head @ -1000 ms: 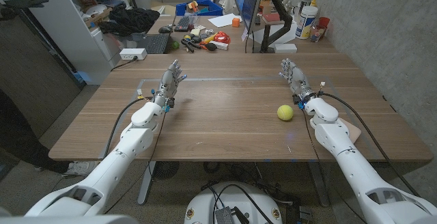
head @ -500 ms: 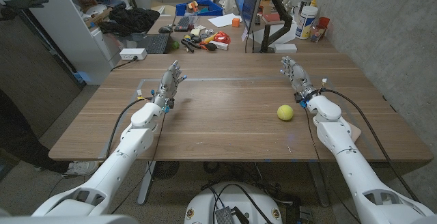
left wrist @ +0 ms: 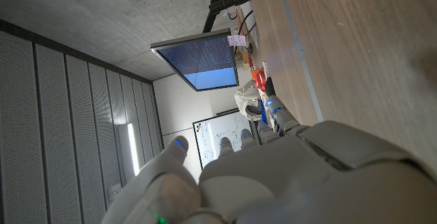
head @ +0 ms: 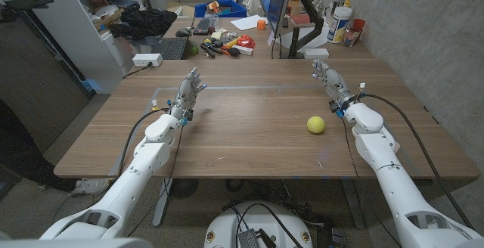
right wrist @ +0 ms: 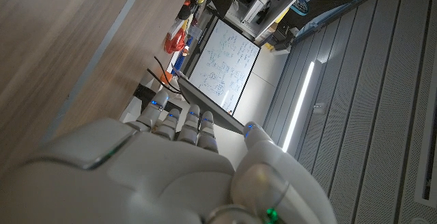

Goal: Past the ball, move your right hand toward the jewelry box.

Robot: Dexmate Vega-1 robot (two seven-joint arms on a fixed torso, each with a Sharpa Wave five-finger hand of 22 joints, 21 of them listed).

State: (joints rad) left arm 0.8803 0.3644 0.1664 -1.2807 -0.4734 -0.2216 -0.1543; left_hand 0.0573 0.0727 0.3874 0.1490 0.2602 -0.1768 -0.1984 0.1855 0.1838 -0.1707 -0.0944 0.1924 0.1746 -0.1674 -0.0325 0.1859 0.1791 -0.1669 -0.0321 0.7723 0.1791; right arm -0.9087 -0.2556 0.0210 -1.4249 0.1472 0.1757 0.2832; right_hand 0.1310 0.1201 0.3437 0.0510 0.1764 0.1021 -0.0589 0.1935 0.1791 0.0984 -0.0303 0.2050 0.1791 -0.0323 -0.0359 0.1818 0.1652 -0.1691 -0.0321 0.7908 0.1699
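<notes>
A yellow-green ball (head: 316,125) lies on the wooden table (head: 249,131), right of the middle. My right hand (head: 330,82) hovers beyond the ball and a little to its right, fingers stretched toward the table's far edge, holding nothing; its back (right wrist: 150,169) also shows in the right wrist view. My left hand (head: 189,91) stands on the left side of the table, fingers apart and empty; its back (left wrist: 287,176) shows in the left wrist view. I see no jewelry box in these frames.
Beyond the table's far edge stand a monitor (head: 277,6), a keyboard (head: 163,49), a blue bin (head: 221,8), bottles (head: 342,23) and scattered tools (head: 224,44). A shelf unit (head: 91,13) stands at the back left. A concrete wall (head: 431,44) runs along the right.
My right hand and forearm have risen a little and shifted slightly to the right. The ball and my left hand have stayed put.
</notes>
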